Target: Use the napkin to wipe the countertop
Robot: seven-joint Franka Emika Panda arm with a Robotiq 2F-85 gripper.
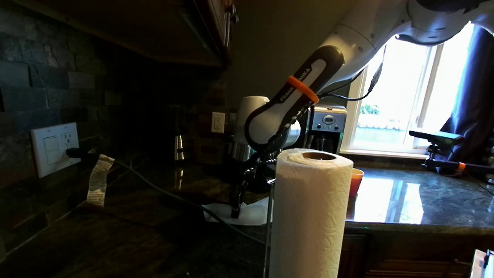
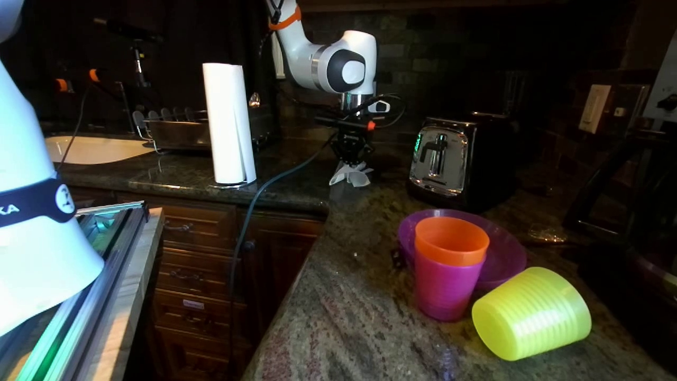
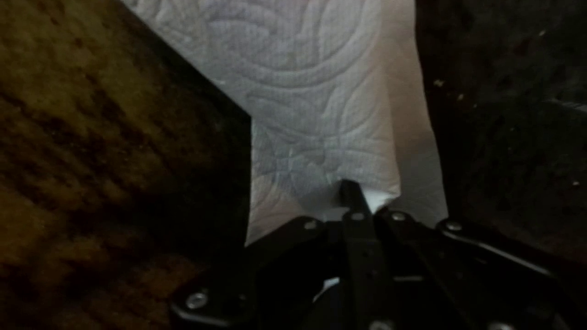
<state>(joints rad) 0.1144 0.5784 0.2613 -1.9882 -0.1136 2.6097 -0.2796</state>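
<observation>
The napkin is a white embossed paper sheet (image 3: 316, 91), folded and creased. It lies on the dark stone countertop (image 2: 328, 317) in both exterior views, crumpled at the gripper in an exterior view (image 2: 357, 178) and spread flatter in an exterior view (image 1: 252, 215). My gripper (image 3: 360, 199) points down with its black fingers close together, pinching the near part of the napkin. The gripper also shows above the napkin in an exterior view (image 2: 351, 160) and in an exterior view (image 1: 236, 208). The exact pinch is dark and partly hidden by the fingers.
A paper towel roll (image 2: 228, 124) stands near the counter edge. A toaster (image 2: 441, 159) stands near the gripper. A purple bowl (image 2: 510, 259), an orange cup (image 2: 455, 238) in a pink cup (image 2: 444, 288), and a yellow cup (image 2: 534, 315) stand nearer. A cable (image 1: 173, 196) crosses the counter.
</observation>
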